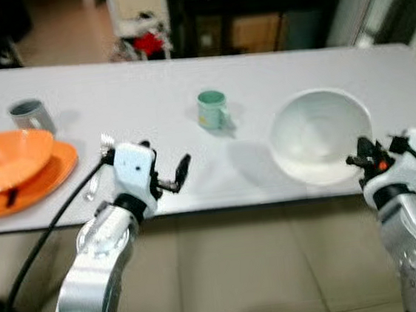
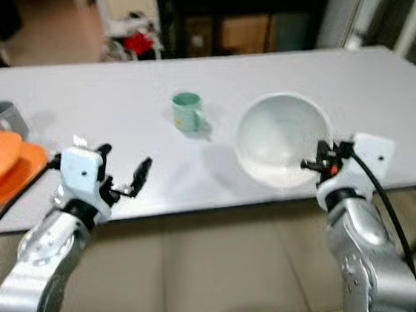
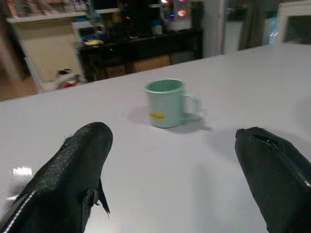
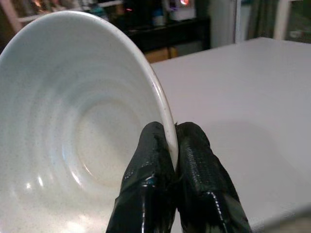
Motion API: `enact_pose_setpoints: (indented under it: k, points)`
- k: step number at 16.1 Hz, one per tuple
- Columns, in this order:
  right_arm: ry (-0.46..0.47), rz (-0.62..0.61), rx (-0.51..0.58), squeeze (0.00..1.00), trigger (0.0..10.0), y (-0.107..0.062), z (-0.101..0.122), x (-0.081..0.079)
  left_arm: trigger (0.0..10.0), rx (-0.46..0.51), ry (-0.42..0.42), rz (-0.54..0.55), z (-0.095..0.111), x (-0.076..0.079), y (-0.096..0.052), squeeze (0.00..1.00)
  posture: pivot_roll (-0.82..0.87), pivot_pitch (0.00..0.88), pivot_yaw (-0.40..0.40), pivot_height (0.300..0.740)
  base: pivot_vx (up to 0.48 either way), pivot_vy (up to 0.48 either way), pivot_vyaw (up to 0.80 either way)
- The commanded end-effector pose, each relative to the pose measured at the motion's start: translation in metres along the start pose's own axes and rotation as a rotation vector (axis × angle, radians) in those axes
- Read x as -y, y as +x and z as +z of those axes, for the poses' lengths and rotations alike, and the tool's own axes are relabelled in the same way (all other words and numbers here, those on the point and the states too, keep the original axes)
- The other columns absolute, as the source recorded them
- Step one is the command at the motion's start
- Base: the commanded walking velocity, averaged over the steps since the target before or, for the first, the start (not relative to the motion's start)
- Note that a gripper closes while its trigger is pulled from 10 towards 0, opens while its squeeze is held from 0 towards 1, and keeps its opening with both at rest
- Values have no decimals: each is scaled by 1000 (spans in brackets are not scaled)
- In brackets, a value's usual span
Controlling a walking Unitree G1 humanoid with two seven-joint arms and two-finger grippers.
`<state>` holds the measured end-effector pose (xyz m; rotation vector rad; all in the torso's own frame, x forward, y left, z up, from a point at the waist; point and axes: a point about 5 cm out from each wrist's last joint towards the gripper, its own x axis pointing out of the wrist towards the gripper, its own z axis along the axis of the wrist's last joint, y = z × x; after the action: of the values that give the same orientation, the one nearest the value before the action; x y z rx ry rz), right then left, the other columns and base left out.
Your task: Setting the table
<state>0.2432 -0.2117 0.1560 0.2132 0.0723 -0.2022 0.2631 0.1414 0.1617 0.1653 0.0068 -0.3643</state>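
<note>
White desk (image 1: pixel 149 95) stretches before a dim room. Right pincer (image 4: pixel 172 162) pinches the white bowl's (image 1: pixel 323 133) right rim, tilting it. Left pincer (image 3: pixel 170 170) hovers spread, the green mug (image 3: pixel 166 103) just ahead between its fingers. Such a thin rim grip could slip, dropping the bowl. Eye views add an orange bowl (image 1: pixel 7 158) and grey cup (image 1: pixel 31 115) beyond the left pincer.

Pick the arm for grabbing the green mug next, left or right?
Left, probably. The left gripper is open with the green mug straight ahead of its fingers. The right gripper is shut on the white bowl rim, so it is occupied.
</note>
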Motion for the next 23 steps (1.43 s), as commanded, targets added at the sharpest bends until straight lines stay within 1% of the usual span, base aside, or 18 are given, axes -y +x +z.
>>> enact_pose_setpoints:
  k: [1,5,9,15,17,20,23]
  points:
    - [22,39,21,0,10000,-1,4,-8,10000,9,14,7,3,-5,0,0,38,0,-60,740,382,0,0]
    - [26,39,12,0,10000,0,4,-7,10000,7,17,0,3,-4,0,0,39,0,-59,740,383,0,0]
    - [31,81,-12,0,10000,0,0,-12,10000,1,26,-4,2,-5,-1,0,41,0,-62,740,381,0,0]
    - [31,89,-36,0,10000,-2,-2,-11,10000,-3,35,-19,1,-3,-1,0,41,0,-61,740,356,0,0]
    - [36,89,-46,0,10000,-1,-3,-11,10000,-16,63,-41,-1,0,-2,0,40,0,-60,740,0,0,0]
    - [41,86,-61,0,10000,-1,-4,-10,10000,-27,62,-67,-4,4,-3,0,39,0,-58,740,0,0,0]
    - [41,83,-68,0,10000,-1,-4,-8,10000,-26,63,-69,-3,4,-3,0,39,0,-57,740,0,0,0]
